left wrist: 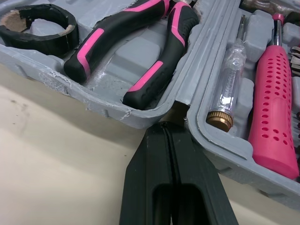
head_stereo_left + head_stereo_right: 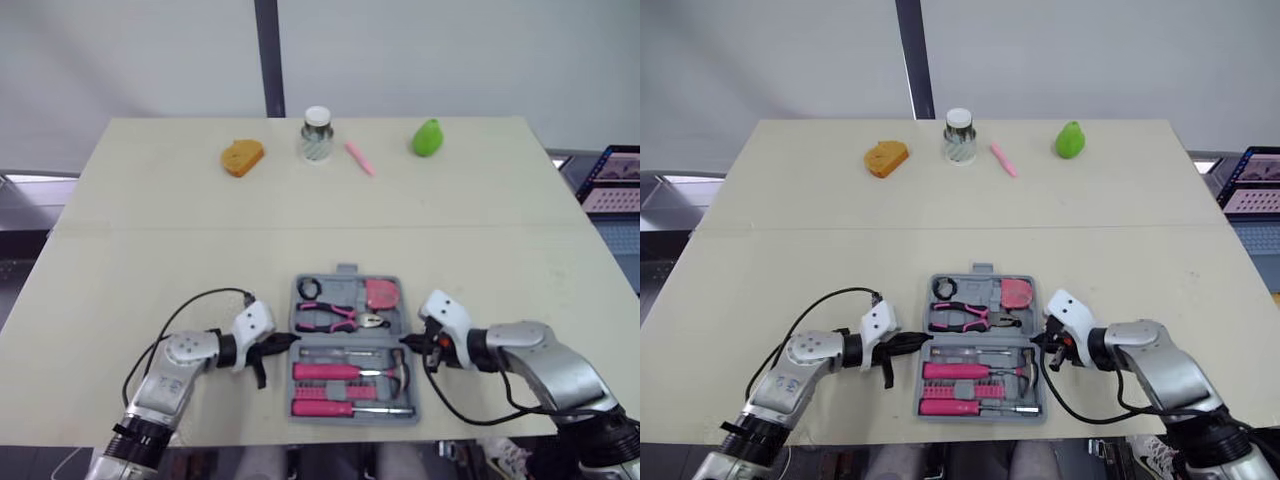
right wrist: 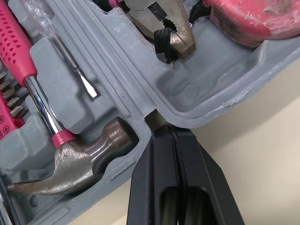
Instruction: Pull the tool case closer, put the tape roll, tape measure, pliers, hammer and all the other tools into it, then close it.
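Jaws on both arms are pressed together, finger against finger, with nothing held between them. I see the left gripper (image 2: 291,340) with its tips touching the left side of the tool case (image 2: 346,271), right at the seam where the two halves meet. The right gripper (image 2: 406,342) touches the same seam on the opposite side.

The case lies open and flat on the table (image 2: 150,230), near the front edge and between the two grippers.

Contents of the far half:
- The tape roll (image 2: 309,288), a black ring, sits in the left corner.
- The pliers (image 2: 335,317), with pink and black handles, lie across the middle with the nose pointing right.
- The tape measure (image 2: 381,293), pink, sits in the right corner.

Contents of the near half:
- The hammer (image 3: 70,161) lies with its head against the right wall, close to the right gripper's tips.
- The hammer's pink handle (image 1: 274,108) and a clear-handled tester (image 1: 229,89) lie side by side, just inside the left wall.

Along the far edge of the table, well apart from the case, I note an orange block (image 2: 242,157), a jar (image 2: 317,135), a pink stick (image 2: 359,158) and a green pear (image 2: 427,138).
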